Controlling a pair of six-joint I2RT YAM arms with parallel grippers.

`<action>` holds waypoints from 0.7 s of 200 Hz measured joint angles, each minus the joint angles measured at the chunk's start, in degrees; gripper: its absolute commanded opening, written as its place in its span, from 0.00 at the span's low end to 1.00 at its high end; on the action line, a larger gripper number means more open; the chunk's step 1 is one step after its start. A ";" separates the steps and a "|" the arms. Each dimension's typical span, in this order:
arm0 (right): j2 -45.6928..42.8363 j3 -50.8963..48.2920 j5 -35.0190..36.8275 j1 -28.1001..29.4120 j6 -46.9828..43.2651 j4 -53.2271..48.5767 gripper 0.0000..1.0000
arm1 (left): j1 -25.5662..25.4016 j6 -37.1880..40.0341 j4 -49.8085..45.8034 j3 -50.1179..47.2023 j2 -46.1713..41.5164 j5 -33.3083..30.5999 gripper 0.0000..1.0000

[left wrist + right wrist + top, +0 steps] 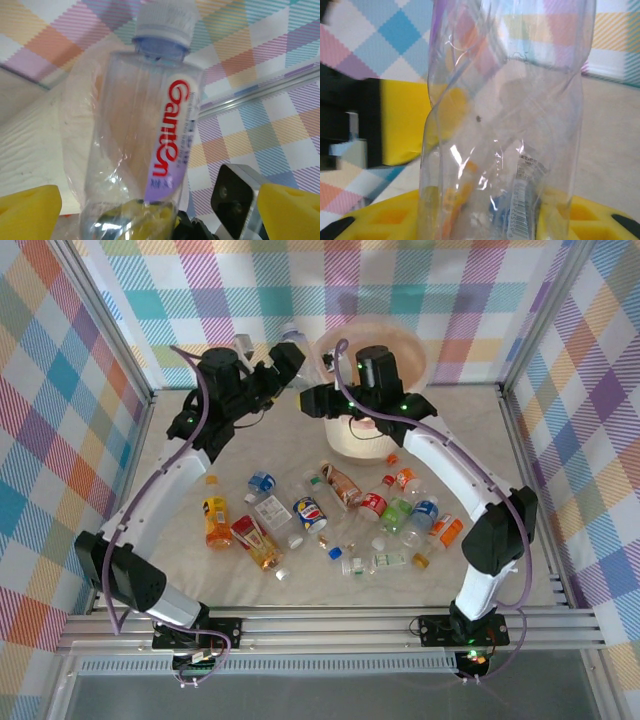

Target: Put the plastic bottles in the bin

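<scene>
Both arms rise beside the bin (405, 345), right gripper (485, 220) clamping a bottle (130, 130), left gripper (160, 215) open, its wrist view showing the red lettering (172, 130).

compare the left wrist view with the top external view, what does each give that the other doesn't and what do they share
Left wrist adds: the red Ganten lettering and purple label on the clear bottle, its white cap up close, and the left gripper with its yellow jaws standing apart from the bottle on both sides.

Top external adds: the heap of bottles lying on the table, and the left arm and right arm from base to wrist.

Shared: that bottle at the left gripper, the cream bin, and the plaid backdrop.
</scene>
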 measured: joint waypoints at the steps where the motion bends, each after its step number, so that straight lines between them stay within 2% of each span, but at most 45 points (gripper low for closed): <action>1: -0.07 0.00 0.33 0.00 -0.09 -0.20 0.33 | 0.00 0.15 -0.13 -0.04 -0.20 -0.07 1.00; 39: -0.26 6.64 10.43 -1.49 -1.16 -9.75 0.33 | 0.00 3.65 -1.84 -3.85 -9.68 -6.73 1.00; 81: 3.54 20.52 15.91 -7.04 -1.27 -18.88 0.34 | 0.00 6.78 -4.57 -10.36 -18.27 -15.41 1.00; 140: 17.70 38.27 22.01 -9.05 -5.27 -31.80 0.35 | 0.17 8.94 -10.45 -17.07 -22.99 -24.85 1.00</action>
